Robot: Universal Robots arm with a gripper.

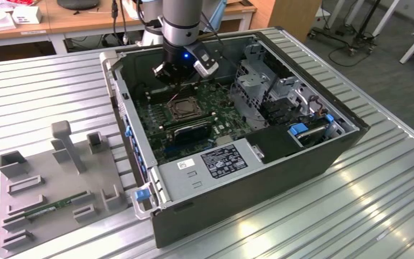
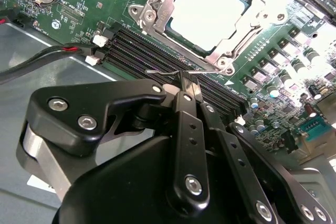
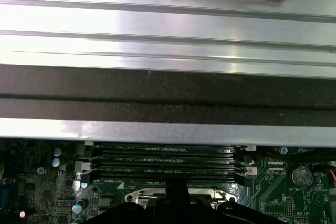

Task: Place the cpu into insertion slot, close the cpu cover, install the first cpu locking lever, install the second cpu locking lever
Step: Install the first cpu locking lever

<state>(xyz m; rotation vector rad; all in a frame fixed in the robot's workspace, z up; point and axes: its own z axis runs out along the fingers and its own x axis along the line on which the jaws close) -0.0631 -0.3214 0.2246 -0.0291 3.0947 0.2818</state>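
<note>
While the gripper (image 2: 186,84), fingers (image 2: 188,119) pressed together, sits at the thin wire lever (image 2: 157,71) by the chip (image 2: 207,11), it should push slowly.

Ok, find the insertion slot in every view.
Exterior view: insertion slot on the motherboard, just in front of the end effector.
Second wrist view: beyond the memory slots, past the end effector.
First wrist view: silvery rim flanking the end effector, beside the memory slots.
Shared landmark: those black memory slots.

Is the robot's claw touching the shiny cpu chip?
Apart. In the second wrist view, the gripper ends over the black memory slots, which lie between it and the cpu.
</note>
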